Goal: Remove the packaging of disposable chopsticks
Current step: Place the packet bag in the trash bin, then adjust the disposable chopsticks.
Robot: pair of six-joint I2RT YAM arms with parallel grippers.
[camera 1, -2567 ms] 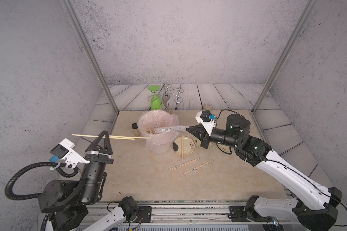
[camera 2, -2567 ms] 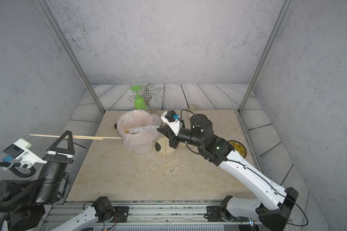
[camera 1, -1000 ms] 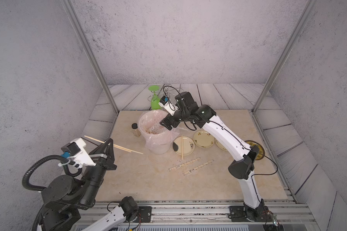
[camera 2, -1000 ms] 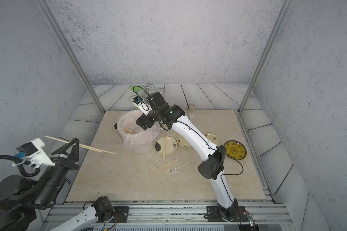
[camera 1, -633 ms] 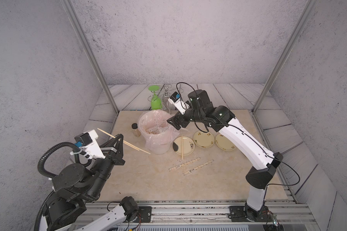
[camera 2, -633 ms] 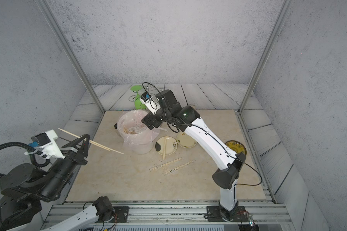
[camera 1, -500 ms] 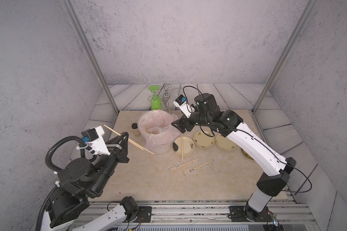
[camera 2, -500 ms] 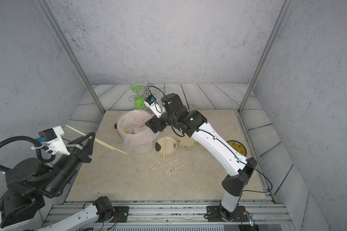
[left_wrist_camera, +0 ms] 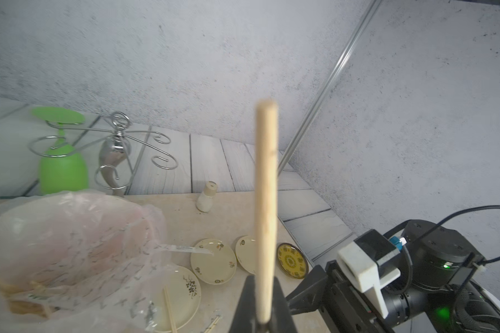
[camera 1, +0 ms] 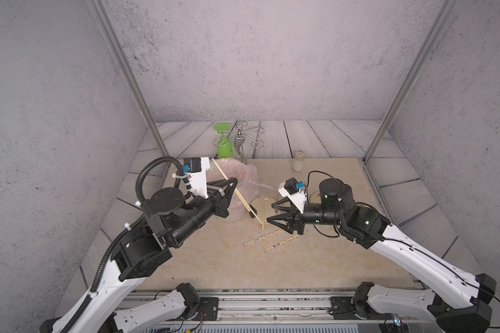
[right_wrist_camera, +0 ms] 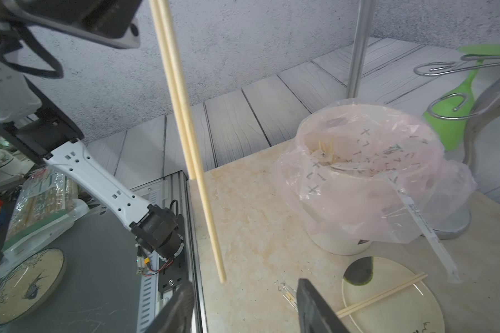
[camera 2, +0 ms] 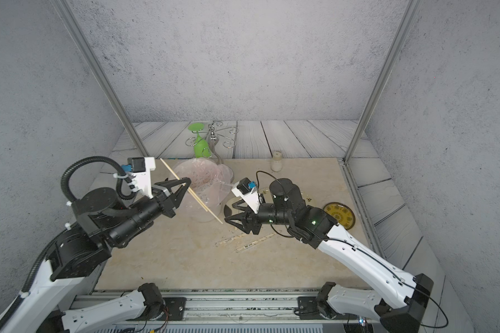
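My left gripper [camera 1: 232, 184] [camera 2: 185, 182] [left_wrist_camera: 262, 291] is shut on a bare pair of disposable chopsticks [camera 1: 237, 191] [camera 2: 192, 193] [left_wrist_camera: 266, 201] [right_wrist_camera: 185, 138], held slanting in the air in front of the bin. My right gripper [camera 1: 270, 213] [camera 2: 229, 213] [right_wrist_camera: 243, 297] faces it, open, with the pair's lower tip just ahead of its jaws and nothing between them. Two chopstick pairs still in their packaging [camera 1: 261, 237] [camera 2: 231, 238] lie on the table below the right gripper. An empty sleeve [right_wrist_camera: 425, 230] [left_wrist_camera: 182, 248] hangs over the bin's edge.
The white bin with a pinkish liner [camera 1: 240, 173] [right_wrist_camera: 358, 173] stands behind the left gripper. A pale plate [camera 1: 256, 203] [right_wrist_camera: 401, 311] beside it carries another bare pair [right_wrist_camera: 381, 294]. More plates [left_wrist_camera: 214, 259], a yellow-patterned plate [camera 2: 339, 214], a small bottle [camera 1: 298, 161] and a wire rack with a green glass [camera 1: 224, 147] stand further back.
My left arm has swung right, carrying the bare pair in front of the bin. My right arm has come away from the bin down to the table's middle, its jaws narrowing but still apart.
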